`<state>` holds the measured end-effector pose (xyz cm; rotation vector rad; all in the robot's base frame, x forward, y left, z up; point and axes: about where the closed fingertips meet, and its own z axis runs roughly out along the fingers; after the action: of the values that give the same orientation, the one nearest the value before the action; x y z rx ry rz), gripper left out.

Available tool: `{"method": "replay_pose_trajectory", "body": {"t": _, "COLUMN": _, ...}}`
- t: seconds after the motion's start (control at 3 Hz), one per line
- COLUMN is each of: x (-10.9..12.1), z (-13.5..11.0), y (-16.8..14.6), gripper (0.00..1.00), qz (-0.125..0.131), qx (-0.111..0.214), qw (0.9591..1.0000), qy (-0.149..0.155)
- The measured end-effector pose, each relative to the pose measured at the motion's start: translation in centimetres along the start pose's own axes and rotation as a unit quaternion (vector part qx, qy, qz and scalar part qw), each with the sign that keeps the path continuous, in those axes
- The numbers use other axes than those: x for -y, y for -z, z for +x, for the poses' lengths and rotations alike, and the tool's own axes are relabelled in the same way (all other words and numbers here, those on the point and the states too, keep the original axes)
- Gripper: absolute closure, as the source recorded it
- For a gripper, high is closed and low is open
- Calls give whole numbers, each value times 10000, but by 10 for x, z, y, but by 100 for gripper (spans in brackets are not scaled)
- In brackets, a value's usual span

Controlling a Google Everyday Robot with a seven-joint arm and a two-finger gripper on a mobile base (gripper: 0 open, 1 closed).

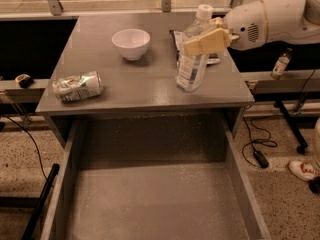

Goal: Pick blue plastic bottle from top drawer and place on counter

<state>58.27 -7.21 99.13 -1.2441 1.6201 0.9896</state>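
Bottle first: my blue plastic bottle [189, 71] is clear, with a white cap and a white-and-blue label. It leans cap-up toward the right, over the right half of the counter [140, 91]. I cannot tell whether its base touches the top. My gripper [200, 36] comes in from the right, tan fingers [207, 41] pinching the bottle's upper body.

The counter's front edge is near the base and its right edge is close too, with bare grey surface to the left. The top drawer [241, 184] hangs open below, its speckled floor bare.

A white bowl [131, 43] sits back-left, a crushed can [77, 85] lies near the left edge, and something flat and dark [174, 40] lies behind the bottle.
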Motion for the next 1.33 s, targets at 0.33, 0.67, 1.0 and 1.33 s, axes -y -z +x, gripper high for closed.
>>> {"method": "replay_pose_trajectory", "body": {"t": 0.33, "x": 29, "z": 3, "y": 7, "gripper": 100, "qz": 841, "qx": -9, "qw": 9964, "qy": -30}}
{"method": "replay_pose_trajectory", "body": {"t": 0.67, "x": 55, "z": 9, "y": 5, "gripper": 100, "qz": 1371, "qx": -157, "qw": 9904, "qy": -92}}
{"method": "replay_pose_trajectory", "body": {"t": 1.0, "x": 74, "z": 20, "y": -2, "gripper": 100, "qz": 1594, "qx": -408, "qw": 9860, "qy": -275}}
{"method": "replay_pose_trajectory", "body": {"t": 1.33, "x": 85, "z": 29, "y": -9, "gripper": 98, "qz": 1567, "qx": -566, "qw": 9846, "qy": -539}}
